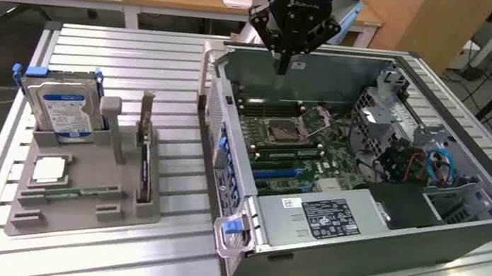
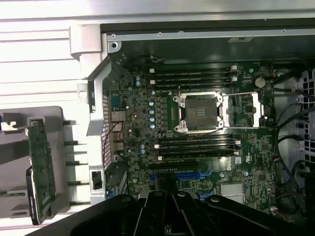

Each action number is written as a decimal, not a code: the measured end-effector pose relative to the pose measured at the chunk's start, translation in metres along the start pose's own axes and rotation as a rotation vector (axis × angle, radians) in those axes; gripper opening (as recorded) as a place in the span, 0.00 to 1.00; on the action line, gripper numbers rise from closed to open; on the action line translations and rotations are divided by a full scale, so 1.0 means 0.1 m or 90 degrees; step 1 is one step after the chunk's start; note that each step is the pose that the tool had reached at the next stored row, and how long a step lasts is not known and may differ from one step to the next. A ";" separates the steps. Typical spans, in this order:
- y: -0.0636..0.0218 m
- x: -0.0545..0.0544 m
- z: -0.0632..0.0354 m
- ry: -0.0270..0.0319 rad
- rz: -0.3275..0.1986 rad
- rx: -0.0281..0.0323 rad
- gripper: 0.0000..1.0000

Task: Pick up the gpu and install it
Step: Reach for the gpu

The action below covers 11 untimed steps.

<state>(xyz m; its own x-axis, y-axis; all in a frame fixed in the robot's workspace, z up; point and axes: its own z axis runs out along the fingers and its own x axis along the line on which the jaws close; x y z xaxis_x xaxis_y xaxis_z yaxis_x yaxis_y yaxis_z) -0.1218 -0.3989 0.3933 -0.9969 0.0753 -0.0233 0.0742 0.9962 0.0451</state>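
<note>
The gpu [image 1: 145,162] is a thin dark card standing on edge in a slot of the grey holder [image 1: 73,219], on the exterior view's left, with its metal bracket uppermost. In the wrist view the gpu [image 2: 42,167] sits well to the side of the case. My gripper [image 1: 283,64] hangs above the motherboard of the open computer case [image 1: 356,245], away from the card. Its fingers are shut together with nothing between them. From the wrist, the gripper [image 2: 166,196] points down over the motherboard [image 2: 147,123], near the blue expansion slots [image 2: 182,174].
The holder also carries a silver hard drive [image 1: 59,108], a processor chip [image 1: 48,169] and a green memory stick [image 1: 81,194]. Inside the case are an open processor socket [image 1: 285,130], a drive cage [image 1: 389,132] and cables [image 1: 438,167]. Everything rests on a slatted metal table [image 1: 142,60].
</note>
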 end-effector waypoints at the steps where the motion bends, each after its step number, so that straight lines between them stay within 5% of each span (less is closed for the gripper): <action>1: 0.000 0.00 0.000 0.0000 0.000 0.0000 0.11; 11: 0.000 0.00 0.000 0.0000 0.000 0.0000 0.11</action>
<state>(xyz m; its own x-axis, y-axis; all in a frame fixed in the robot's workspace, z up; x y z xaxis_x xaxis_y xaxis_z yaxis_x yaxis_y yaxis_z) -0.1220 -0.3988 0.3933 -0.9969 0.0752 -0.0233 0.0741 0.9962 0.0451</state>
